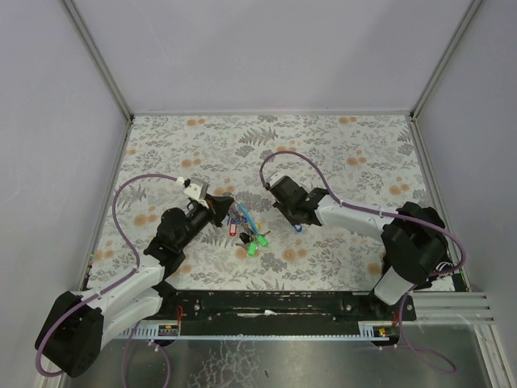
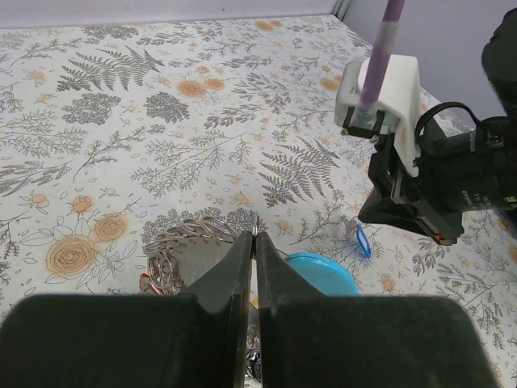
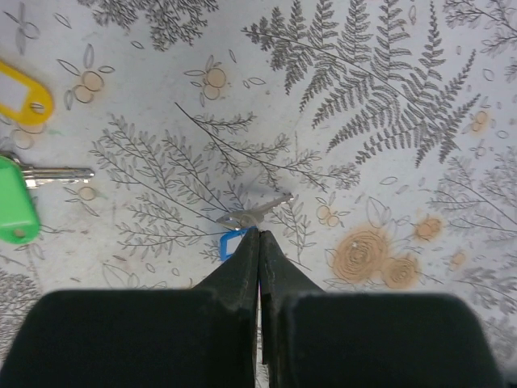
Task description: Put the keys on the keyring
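- The green key (image 3: 16, 212) and the yellow key (image 3: 24, 97) hang in the bunch from my left gripper. They are off to the left of my right gripper, in the gap between my two arms.
- My right gripper (image 3: 258, 234) is closed tight, tips down at the desk.
- The blue key (image 3: 234, 242) lies right at those tips. Its blue head is just to the left of them. Its metal part points away from me and a bit to the right, so the key lies slanted, not straight.
- I cannot tell if the tips pinch the blue key or only touch it.
- My right arm is much nearer to this key than my left arm is.
- My left gripper (image 2: 254, 238) is closed tight too. A thin bit of metal pokes out between its tips, so I think it is pinching the keyring (image 2: 323, 273).
- The silver bunch is on one side of those tips and the light-blue strap is on the other.
- From my left gripper, the blue key is ahead and to the right, near but not touching.
- I think the blue key has to go left to the keyring, with its head hole turned to meet the ring.
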